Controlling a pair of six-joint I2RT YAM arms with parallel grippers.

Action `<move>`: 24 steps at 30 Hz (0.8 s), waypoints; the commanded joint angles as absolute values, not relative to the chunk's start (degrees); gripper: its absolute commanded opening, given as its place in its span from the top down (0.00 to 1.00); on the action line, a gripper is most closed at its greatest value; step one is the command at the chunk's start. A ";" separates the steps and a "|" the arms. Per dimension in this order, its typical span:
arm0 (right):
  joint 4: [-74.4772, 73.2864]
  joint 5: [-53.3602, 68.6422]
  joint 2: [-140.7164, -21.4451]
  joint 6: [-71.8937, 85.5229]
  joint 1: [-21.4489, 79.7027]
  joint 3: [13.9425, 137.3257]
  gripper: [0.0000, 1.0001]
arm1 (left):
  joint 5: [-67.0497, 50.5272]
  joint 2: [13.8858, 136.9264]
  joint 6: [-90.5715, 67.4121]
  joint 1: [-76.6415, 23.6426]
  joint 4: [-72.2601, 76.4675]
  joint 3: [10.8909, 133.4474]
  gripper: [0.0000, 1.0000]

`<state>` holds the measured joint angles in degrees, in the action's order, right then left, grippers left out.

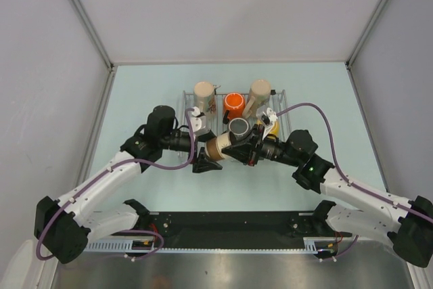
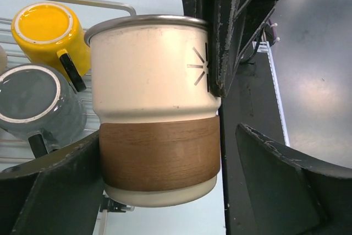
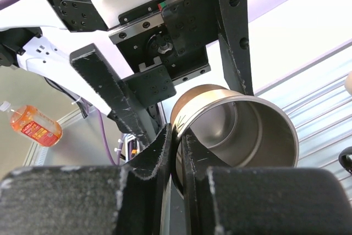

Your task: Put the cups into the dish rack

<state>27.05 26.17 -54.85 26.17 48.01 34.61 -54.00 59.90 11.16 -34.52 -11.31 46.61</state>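
Close beside cream mug (image 2: pixel 157 108), grey mug (image 2: pixel 33 105)

No word or number can be read anywhere. The cream metal mug with a brown wood-grain band (image 2: pixel 157 114) bears a small sunburst mark (image 2: pixel 197 67) of thin grey rays near its rim, its right half hidden. The orange bottle (image 3: pixel 25 120) carries a label (image 3: pixel 38 131) whose print is too small to read.

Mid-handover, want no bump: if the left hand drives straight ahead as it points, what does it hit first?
The brown-banded cream cup: it sits between the left hand's open fingers, so its base would meet the palm first. The right hand pinches its rim; depth to the palm is unclear.
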 commanded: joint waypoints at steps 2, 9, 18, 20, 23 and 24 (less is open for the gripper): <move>30.59 25.49 -53.79 26.89 47.64 34.45 1.00 | -58.62 61.17 13.36 -34.28 -11.95 48.16 0.23; 31.20 25.14 -55.45 27.68 47.20 33.93 1.00 | -61.86 59.24 12.31 -30.24 -10.73 48.25 0.74; 35.24 24.78 -62.91 32.51 45.44 32.78 1.00 | -69.43 58.01 8.26 -17.68 -9.75 50.45 1.00; 35.51 25.14 -64.33 33.04 45.26 33.31 1.00 | -71.10 58.01 8.35 -14.95 -10.37 51.15 1.00; 34.98 25.40 -66.53 33.49 45.26 33.92 1.00 | -72.42 57.31 8.44 -12.49 -10.55 51.77 1.00; 34.89 25.57 -67.14 33.57 45.09 34.27 1.00 | -72.60 57.04 8.35 -11.96 -10.63 51.85 1.00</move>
